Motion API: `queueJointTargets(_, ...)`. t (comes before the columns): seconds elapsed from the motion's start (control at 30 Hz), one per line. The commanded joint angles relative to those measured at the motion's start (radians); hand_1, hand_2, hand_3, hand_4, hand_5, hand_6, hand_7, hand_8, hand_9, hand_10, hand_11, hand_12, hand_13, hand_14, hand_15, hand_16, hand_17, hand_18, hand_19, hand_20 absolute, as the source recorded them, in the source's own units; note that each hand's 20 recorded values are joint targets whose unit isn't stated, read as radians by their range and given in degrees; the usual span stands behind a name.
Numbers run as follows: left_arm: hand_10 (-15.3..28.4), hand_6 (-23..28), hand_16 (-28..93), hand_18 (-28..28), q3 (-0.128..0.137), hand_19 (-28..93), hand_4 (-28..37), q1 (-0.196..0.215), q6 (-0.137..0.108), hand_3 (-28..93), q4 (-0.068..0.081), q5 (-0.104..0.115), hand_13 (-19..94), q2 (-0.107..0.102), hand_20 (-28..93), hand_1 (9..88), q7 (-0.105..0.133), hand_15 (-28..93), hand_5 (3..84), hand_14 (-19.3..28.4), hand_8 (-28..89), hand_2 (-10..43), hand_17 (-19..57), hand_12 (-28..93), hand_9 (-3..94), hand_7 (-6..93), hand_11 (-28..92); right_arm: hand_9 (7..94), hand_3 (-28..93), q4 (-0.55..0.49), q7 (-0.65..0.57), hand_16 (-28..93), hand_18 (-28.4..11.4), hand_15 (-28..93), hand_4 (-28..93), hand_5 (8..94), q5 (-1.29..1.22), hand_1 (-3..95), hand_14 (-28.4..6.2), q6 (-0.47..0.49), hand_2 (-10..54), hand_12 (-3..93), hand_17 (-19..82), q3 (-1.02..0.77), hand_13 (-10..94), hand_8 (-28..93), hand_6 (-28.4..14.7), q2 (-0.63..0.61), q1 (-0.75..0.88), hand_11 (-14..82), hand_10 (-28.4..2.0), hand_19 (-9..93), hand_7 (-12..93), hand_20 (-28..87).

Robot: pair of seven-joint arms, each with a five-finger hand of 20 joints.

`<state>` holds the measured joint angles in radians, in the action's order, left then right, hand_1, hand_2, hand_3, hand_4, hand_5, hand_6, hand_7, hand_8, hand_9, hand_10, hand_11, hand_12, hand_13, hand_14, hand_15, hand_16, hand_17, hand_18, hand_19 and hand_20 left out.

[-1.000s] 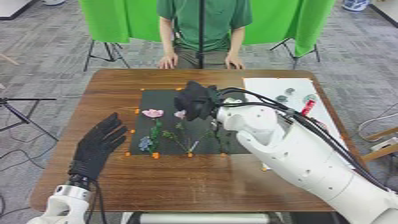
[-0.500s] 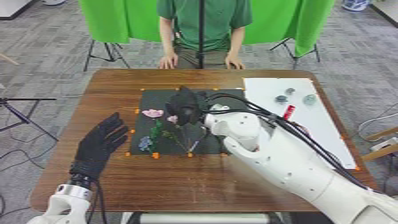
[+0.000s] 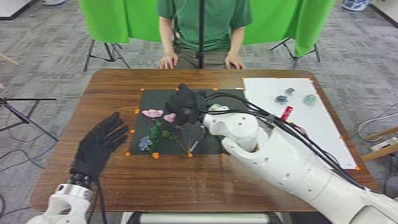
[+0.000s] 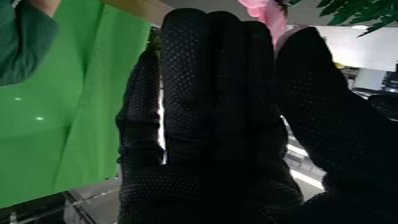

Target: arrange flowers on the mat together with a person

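Observation:
In the head view, the black mat [image 3: 206, 145] lies on the table. A pink flower [image 3: 153, 113] and a blue flower [image 3: 145, 143] rest on its left part among green stems. My right hand [image 3: 185, 107] is over the mat's middle, beside a second pink flower [image 3: 170, 117], and covers part of it. The right wrist view has my right hand [image 4: 213, 100] with straight fingers and the thumb alongside; pink petals [image 4: 266, 12] are at the fingertips, with green leaves [image 4: 360, 12] beyond. My left hand [image 3: 96, 145] stays left of the mat, fingers straight.
On the white sheet [image 3: 329, 130] at the right are small grey-green pieces [image 3: 309, 100]. A person's hands [image 3: 167, 62] rest on the table's far edge. My right forearm crosses the mat's right side.
My right hand has moved left and nearer over the mat, and the second pink flower has shifted toward the first. My left hand has kept still.

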<state>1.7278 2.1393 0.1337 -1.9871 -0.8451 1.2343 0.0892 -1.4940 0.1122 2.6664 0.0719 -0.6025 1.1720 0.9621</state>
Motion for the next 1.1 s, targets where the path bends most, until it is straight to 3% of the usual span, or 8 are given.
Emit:
queueJointTargets(0.03, 11.5, 4.2, -1, 21.5, -0.005, 44, -28.3, 0.006, -0.002, 70, 0.01, -0.003, 22, -0.001, 4, 24.5, -0.004, 23, 31.0, 14.0, -10, -1.9, -9.6, 13, 21.9, 18.8, 24, 70.5, 80, -0.001, -0.003, 25, -14.9, 48, -28, 62.1, 0.022, 41.5, -3.6, 0.005, -9.5, 35.7, 22, -0.006, 68, -7, 2.3, 0.001, -0.003, 23.3, -6.4, 64, 42, 34)
queueJointTargets(0.33, 11.4, 4.2, -1, 21.5, -0.004, 44, -28.3, 0.001, 0.002, 70, 0.013, -0.002, 22, 0.0, 4, 24.5, -0.009, 23, 31.0, 14.1, -10, -1.9, -9.6, 13, 21.8, 18.8, 24, 67.0, 83, -0.006, -0.01, 22, -15.1, 49, -28, 60.6, 0.013, 38.8, -4.3, 0.01, -9.5, 30.6, 21, -0.01, 66, -7, 2.5, 0.002, -0.003, 27.7, -7.2, 63, 39, 34)
queueJointTargets(0.6, 11.5, 4.1, -1, 21.5, 0.0, 44, -28.3, 0.009, 0.002, 70, 0.01, -0.003, 22, 0.004, 4, 24.5, -0.01, 23, 31.0, 14.0, -10, -1.8, -9.6, 13, 21.9, 18.7, 24, 64.1, 85, -0.097, -0.074, 19, -15.5, 49, -28, 60.3, -0.087, 35.2, -5.0, 0.028, -7.8, 24.3, 20, -0.088, 64, -7, 2.2, -0.028, 0.032, 32.1, -8.8, 62, 36, 34)
queueJointTargets(0.7, 11.4, 4.2, -1, 21.5, 0.003, 44, -28.3, 0.012, 0.005, 69, 0.009, -0.002, 22, 0.008, 4, 24.5, -0.009, 23, 30.9, 14.0, -10, -1.8, -9.6, 13, 21.9, 18.8, 24, 61.6, 86, -0.193, -0.121, 18, -16.0, 49, -28, 59.2, -0.221, 32.6, -6.4, 0.052, -2.8, 23.3, 19, -0.188, 61, -9, 1.3, -0.081, 0.094, 31.3, -10.1, 62, 33, 34)
queueJointTargets(0.77, 11.5, 4.2, -1, 21.5, 0.005, 44, -28.3, 0.015, 0.006, 69, 0.007, -0.002, 22, 0.008, 4, 24.5, -0.01, 23, 31.0, 14.0, -10, -1.8, -9.6, 13, 21.9, 18.8, 24, 58.8, 88, -0.262, -0.164, 17, -16.6, 48, -27, 57.8, -0.333, 29.7, -7.3, 0.061, 1.4, 22.8, 18, -0.255, 58, -16, 0.9, -0.127, 0.143, 30.3, -11.0, 61, 31, 33)
queueJointTargets(0.97, 11.5, 4.3, -1, 21.5, 0.022, 44, -28.3, 0.022, 0.004, 70, 0.005, -0.002, 22, 0.004, 4, 24.4, -0.005, 23, 31.0, 14.0, -10, -1.8, -9.6, 13, 21.9, 18.7, 24, 47.9, 88, -0.426, -0.235, 15, -18.4, 41, -25, 48.8, -0.72, 25.9, -9.9, 0.179, 6.0, 21.9, 13, -0.603, 46, -15, -2.8, -0.251, 0.37, 26.1, -13.3, 53, 25, 28)
queueJointTargets(1.03, 11.5, 4.3, -1, 21.5, 0.024, 44, -28.3, 0.033, -0.019, 69, 0.002, 0.009, 22, -0.012, 4, 24.5, 0.007, 23, 31.0, 14.0, -10, -1.8, -9.6, 13, 21.8, 18.7, 24, 45.0, 87, -0.448, -0.236, 15, -19.0, 39, -25, 46.6, -0.794, 25.2, -10.6, 0.202, 6.8, 21.9, 12, -0.683, 42, -14, -3.8, -0.288, 0.428, 25.0, -14.1, 52, 24, 27)
queueJointTargets(1.1, 11.5, 4.3, -1, 21.5, 0.034, 44, -28.3, 0.042, -0.023, 69, -0.001, 0.013, 22, -0.014, 4, 24.5, 0.014, 23, 31.0, 14.0, -10, -1.8, -9.6, 13, 21.9, 18.6, 24, 42.6, 87, -0.483, -0.243, 15, -19.4, 37, -25, 45.1, -0.926, 24.8, -10.7, 0.212, 6.9, 21.7, 11, -0.803, 39, -14, -4.3, -0.315, 0.528, 23.7, -14.3, 50, 23, 27)
